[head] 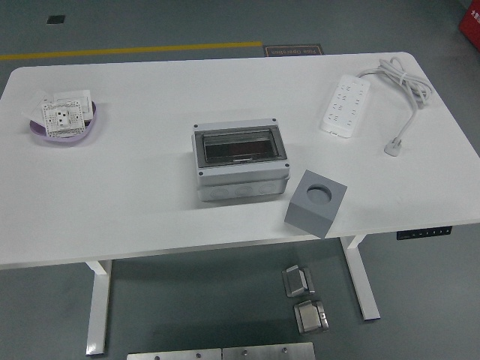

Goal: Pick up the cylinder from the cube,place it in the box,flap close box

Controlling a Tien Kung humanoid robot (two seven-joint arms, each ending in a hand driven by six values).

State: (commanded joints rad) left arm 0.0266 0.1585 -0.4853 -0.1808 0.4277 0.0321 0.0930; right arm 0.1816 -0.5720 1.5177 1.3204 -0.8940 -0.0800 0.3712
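Observation:
A grey cube sits near the table's front edge, right of centre, with a round hole in its top face. I cannot tell whether a cylinder sits in the hole. A grey box with a dark transparent flap lying closed over its top stands at the middle of the table, just left of the cube. Neither robot hand is in view.
A white power strip with a coiled cable and plug lies at the back right. A purple dish holding white socket plates sits at the back left. Metal parts lie on the floor under the table.

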